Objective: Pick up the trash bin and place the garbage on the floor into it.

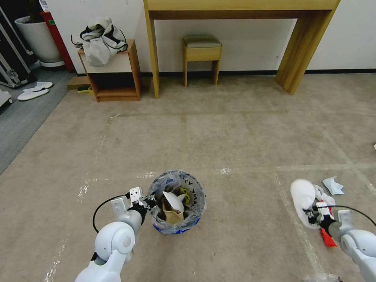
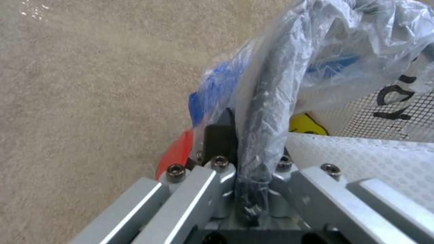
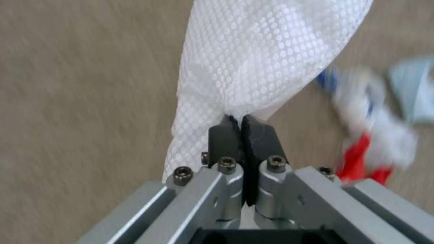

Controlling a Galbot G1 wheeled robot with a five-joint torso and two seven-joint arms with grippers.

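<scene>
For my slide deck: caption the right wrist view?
Right claw shut on a white perforated slipper, lifted above carpet, other litter beyond.

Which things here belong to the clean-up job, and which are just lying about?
Job: blue round plastic-lined trash bin in left claw; white flat slipper in right claw; crumpled white-blue paper.
Lying about: grey-white bundled jacket; wooden stool; white planter pot.

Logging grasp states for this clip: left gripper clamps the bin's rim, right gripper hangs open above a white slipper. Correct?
Not quite. The right gripper is shut on the white slipper, its fingers pinching the fabric, as the right wrist view shows. The left gripper does clamp the bin rim.
</scene>
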